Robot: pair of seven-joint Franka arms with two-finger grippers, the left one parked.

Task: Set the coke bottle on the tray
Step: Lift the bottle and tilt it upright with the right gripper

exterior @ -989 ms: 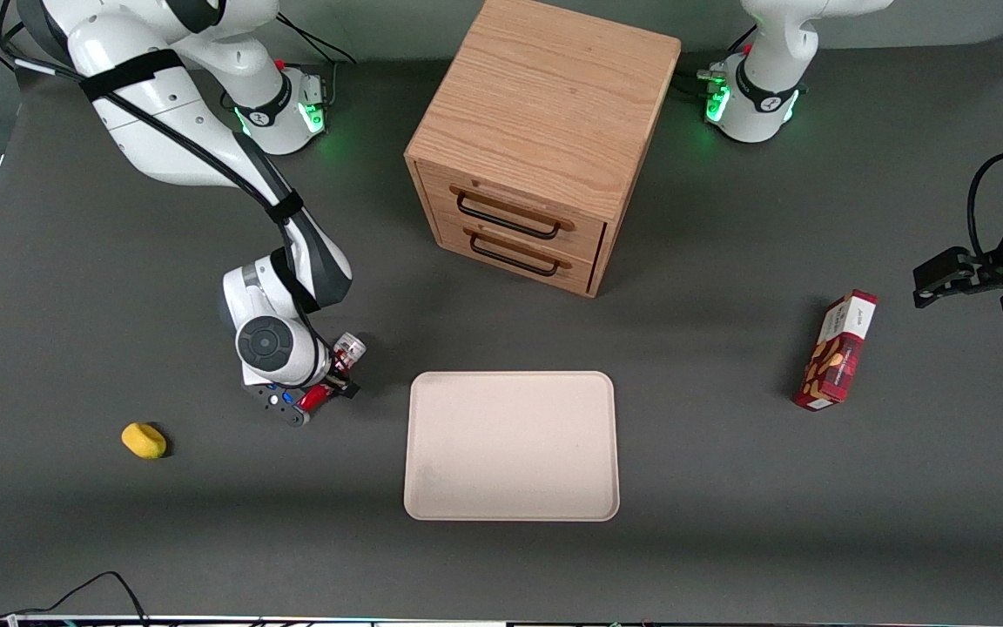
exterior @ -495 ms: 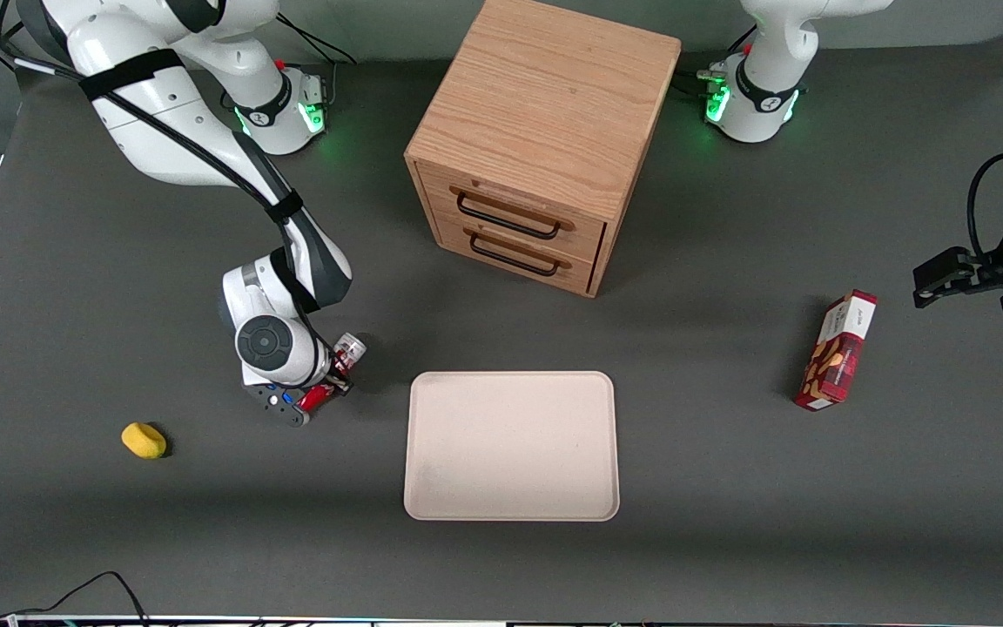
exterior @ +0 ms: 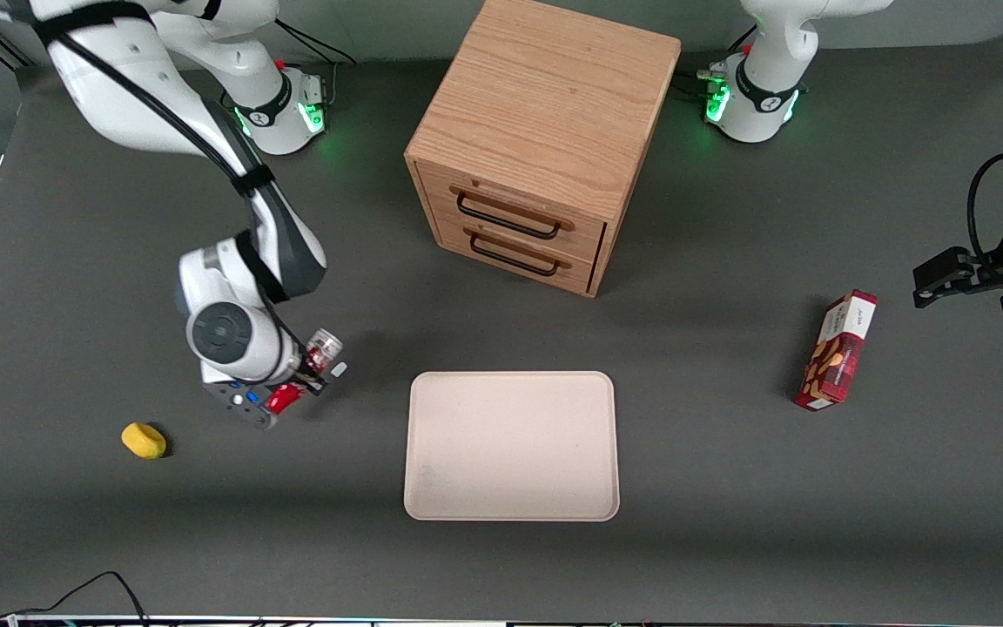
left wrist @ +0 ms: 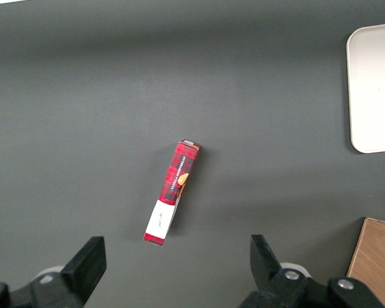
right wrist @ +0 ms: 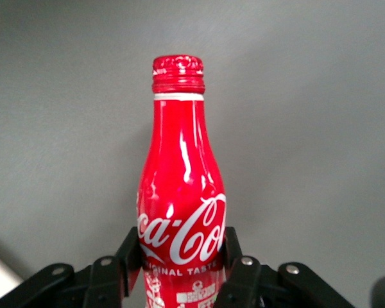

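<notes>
A wooden drawer cabinet [exterior: 545, 144], a red snack box [exterior: 837, 351] and a yellow sponge [exterior: 144, 440] sit well apart.

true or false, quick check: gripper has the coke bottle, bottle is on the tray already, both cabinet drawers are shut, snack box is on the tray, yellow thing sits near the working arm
1. The gripper is shut on the coke bottle. True: its fingers press the bottle's body on both sides.
2. The coke bottle is already on the tray. False: it is held beside the tray, toward the working arm's end of the table, and nothing lies on the tray.
3. Both drawers of the wooden cabinet are shut. True.
4. The red snack box is on the tray. False: it lies on the table toward the parked arm's end.
5. The yellow object lies on the table near the gripper. True.
</notes>
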